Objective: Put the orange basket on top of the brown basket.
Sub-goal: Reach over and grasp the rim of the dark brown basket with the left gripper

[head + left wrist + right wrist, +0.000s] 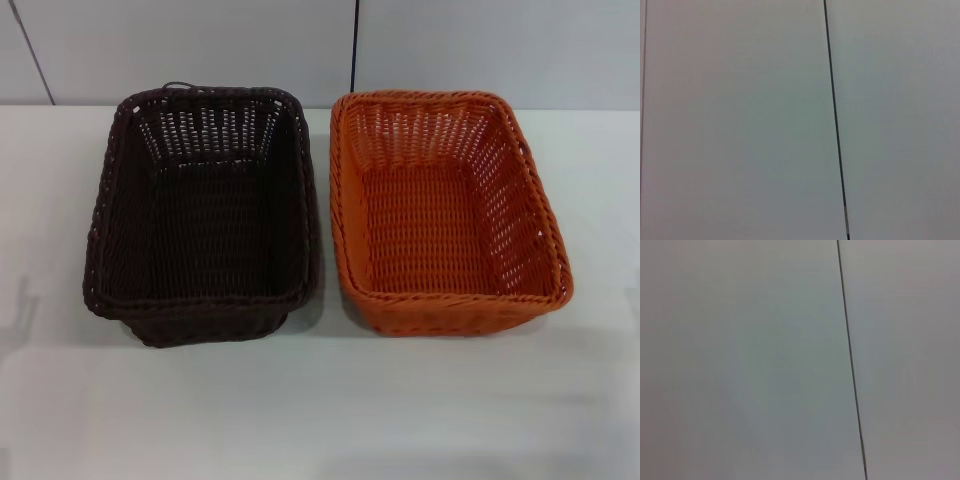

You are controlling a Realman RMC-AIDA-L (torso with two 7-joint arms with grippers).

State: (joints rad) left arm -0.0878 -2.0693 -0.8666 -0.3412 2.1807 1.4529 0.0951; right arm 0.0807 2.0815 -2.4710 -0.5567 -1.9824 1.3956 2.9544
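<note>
On table (320,420), brown basket (205,215) beside orange basket (445,210)

place: lab-like test bench | cues: bare white table (320,420), plain panelled wall (200,50)

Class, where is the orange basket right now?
In the head view, the orange basket sits on the white table, on the robot's right, close beside the brown basket.

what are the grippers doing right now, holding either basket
Left gripper: not in any view, state cannot be told.
Right gripper: not in any view either.
Orange basket and brown basket sit untouched, side by side.
</note>
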